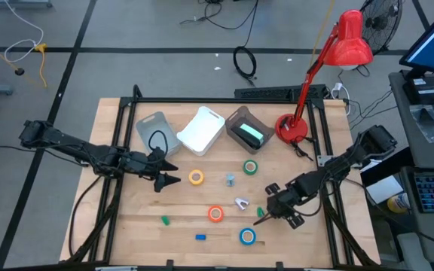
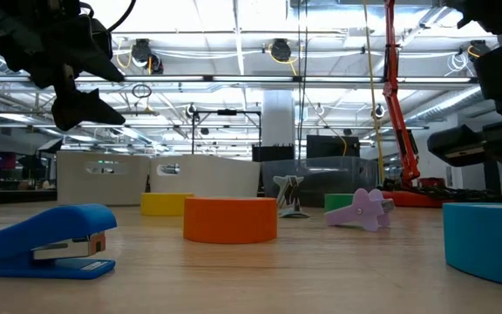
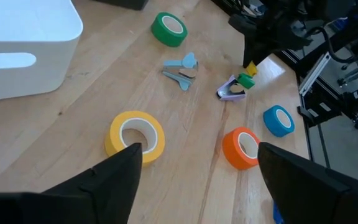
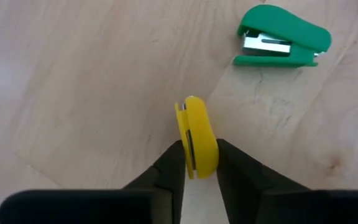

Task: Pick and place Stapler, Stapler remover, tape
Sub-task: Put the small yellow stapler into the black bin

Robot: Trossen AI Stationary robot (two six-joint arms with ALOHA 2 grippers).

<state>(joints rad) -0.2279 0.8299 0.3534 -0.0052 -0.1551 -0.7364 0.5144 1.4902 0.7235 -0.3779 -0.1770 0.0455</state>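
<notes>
Currently the right gripper [image 4: 199,163] pinches a small yellow stapler [image 4: 197,137] between its two fingers, on edge, at the table's right front. Just beside it on the wood lies a green stapler [image 4: 283,38]. A lilac staple remover [image 1: 241,202] sits near them toward the centre; a pale blue one [image 1: 230,179] lies farther back.

Tape rolls spread over the middle of the table [image 1: 126,226]: yellow tape [image 1: 196,178], green tape [image 1: 251,167], orange tape [image 1: 215,214], blue tape [image 1: 247,236].

Blue stapler [image 1: 200,237] and another small green stapler [image 1: 165,220] lie near the front edge.

Left gripper [image 1: 173,171] hovers just left of the yellow roll, jaws spread wide, holding nothing.

Back row: grey bin [image 1: 154,132], white bin [image 1: 201,129], dark bin [image 1: 249,129], red desk lamp [image 1: 337,56].
</notes>
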